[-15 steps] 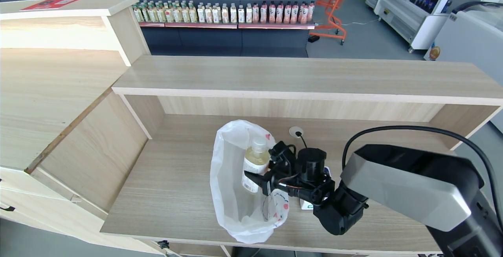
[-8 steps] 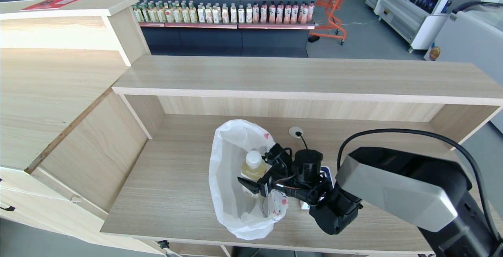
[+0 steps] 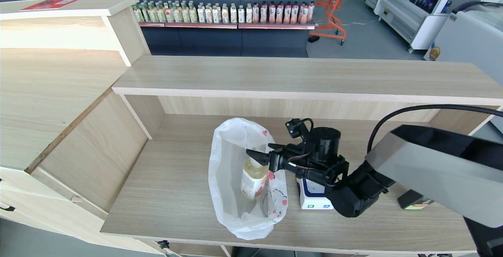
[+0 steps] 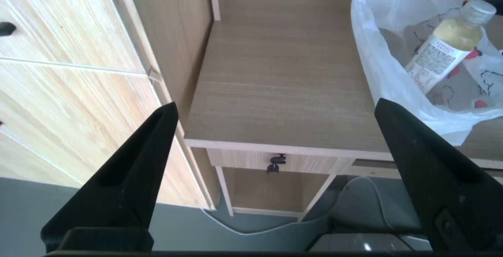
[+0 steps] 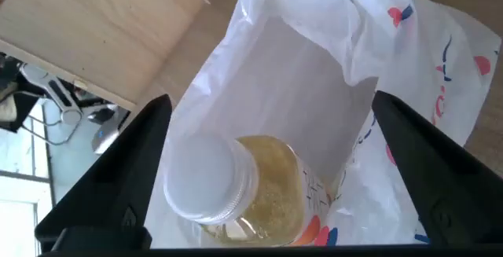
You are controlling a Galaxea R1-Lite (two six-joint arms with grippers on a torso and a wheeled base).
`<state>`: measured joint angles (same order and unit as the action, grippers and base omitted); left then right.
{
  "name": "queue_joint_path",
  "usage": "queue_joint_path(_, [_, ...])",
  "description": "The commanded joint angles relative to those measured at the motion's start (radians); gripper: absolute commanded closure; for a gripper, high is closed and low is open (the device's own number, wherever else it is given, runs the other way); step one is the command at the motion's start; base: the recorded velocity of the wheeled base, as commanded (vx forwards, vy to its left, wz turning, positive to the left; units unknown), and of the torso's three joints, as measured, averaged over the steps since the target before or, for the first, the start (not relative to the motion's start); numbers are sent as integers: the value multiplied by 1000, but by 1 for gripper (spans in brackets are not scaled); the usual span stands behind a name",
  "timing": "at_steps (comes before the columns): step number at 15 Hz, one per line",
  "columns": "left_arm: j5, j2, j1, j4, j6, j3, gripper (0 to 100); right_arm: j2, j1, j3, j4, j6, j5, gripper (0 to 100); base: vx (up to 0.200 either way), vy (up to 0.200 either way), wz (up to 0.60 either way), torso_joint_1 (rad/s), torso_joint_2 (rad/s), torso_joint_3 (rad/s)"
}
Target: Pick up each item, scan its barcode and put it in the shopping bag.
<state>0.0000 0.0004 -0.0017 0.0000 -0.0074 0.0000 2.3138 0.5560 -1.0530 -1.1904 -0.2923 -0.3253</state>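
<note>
A white plastic shopping bag (image 3: 230, 186) with red marks stands open on the lower wooden counter (image 3: 177, 178). A bottle of pale yellow drink (image 3: 253, 176) with a white cap leans inside it. My right gripper (image 3: 258, 148) hovers open just above the bag's mouth, clear of the bottle. From the right wrist, the bottle's cap (image 5: 211, 180) and the bag (image 5: 314, 76) lie below the spread fingers (image 5: 118, 186). My left gripper (image 4: 275, 178) hangs open off the counter's left front corner, with the bag (image 4: 393, 76) and the bottle (image 4: 444, 41) farther off.
A white scanner box (image 3: 314, 192) sits on the counter right of the bag, under the right arm. A small dark item (image 3: 410, 201) lies farther right. The raised upper counter (image 3: 306, 76) runs along the back, and a side panel (image 3: 98, 151) walls the left.
The right gripper lowered the bottle into the bag, let it go, then pulled up and back to the right. The bottle now rests lower in the bag.
</note>
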Motion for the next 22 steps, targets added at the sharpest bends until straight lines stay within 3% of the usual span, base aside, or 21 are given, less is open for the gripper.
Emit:
queue_joint_path(1, [0, 0, 0, 0, 0, 0, 0, -157, -21, 88, 35, -83, 34, 0, 0, 0, 0, 0, 0, 0])
queue_joint_path(6, [0, 0, 0, 0, 0, 0, 0, -370, -157, 430, 35, -126, 81, 0, 0, 0, 0, 0, 0, 0])
queue_joint_path(9, [0, 0, 0, 0, 0, 0, 0, -554, -281, 616, 38, -37, 106, 0, 0, 0, 0, 0, 0, 0])
queue_joint_path(11, [0, 0, 0, 0, 0, 0, 0, -712, -304, 722, 111, -2, 149, 0, 0, 0, 0, 0, 0, 0])
queue_joint_path(13, [0, 0, 0, 0, 0, 0, 0, -852, -309, 740, 296, 35, 325, 0, 0, 0, 0, 0, 0, 0])
queue_joint_path(14, [0, 0, 0, 0, 0, 0, 0, -889, -315, 745, 356, 33, 358, 0, 0, 0, 0, 0, 0, 0])
queue_joint_path(22, [-2, 0, 0, 0, 0, 0, 0, -1076, -330, 838, 456, 25, 365, 0, 0, 0, 0, 0, 0, 0])
